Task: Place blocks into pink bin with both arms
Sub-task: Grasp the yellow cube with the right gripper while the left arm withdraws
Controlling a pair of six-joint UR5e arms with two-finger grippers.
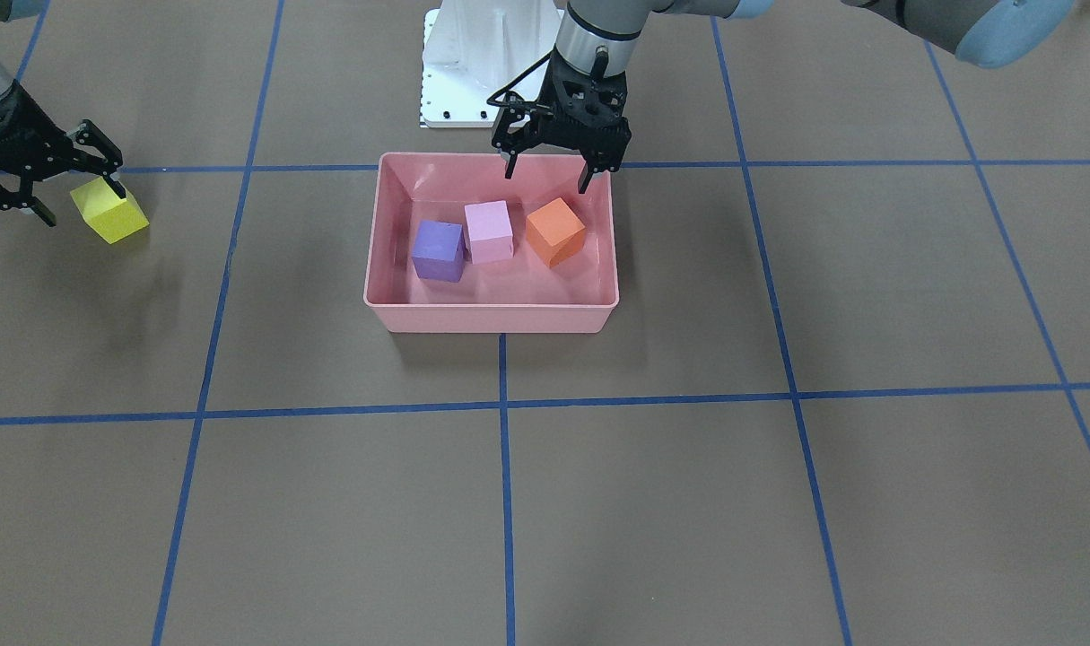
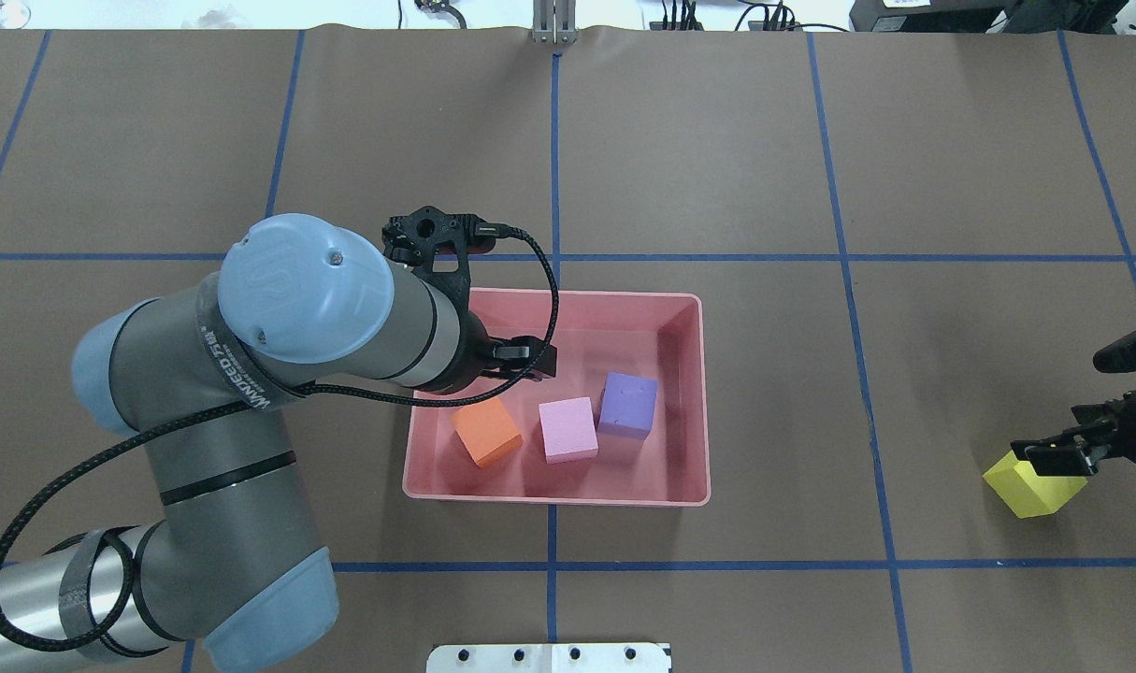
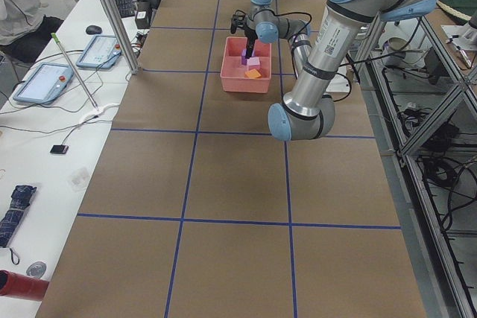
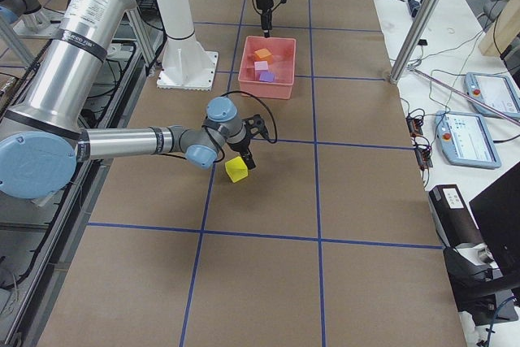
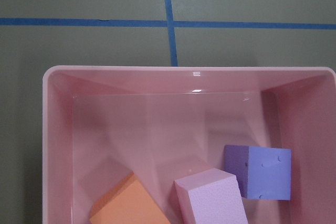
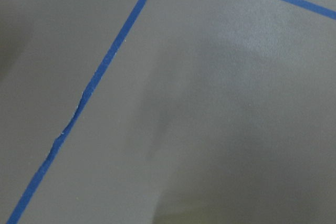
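Observation:
The pink bin [image 1: 491,309] stands mid-table and holds the purple block [image 1: 437,251], the light pink block [image 1: 489,231] and the orange block [image 1: 554,231]. The left wrist view looks down on the same bin [image 5: 184,70] and its blocks. My left gripper [image 1: 549,175] hangs open and empty above the middle of the bin. My right gripper [image 1: 82,202] hangs open and empty above the tilted yellow block [image 1: 109,213], which rests on the table far from the bin. The block and gripper also show in the overhead view [image 2: 1035,486].
The white robot base [image 1: 482,63] stands just behind the bin. The brown table carries a grid of blue tape lines [image 1: 504,467]. My left arm's wrist [image 2: 306,290] overhangs the bin's left part in the overhead view. Operators' desks with tablets [image 3: 45,80] run along the table's far side.

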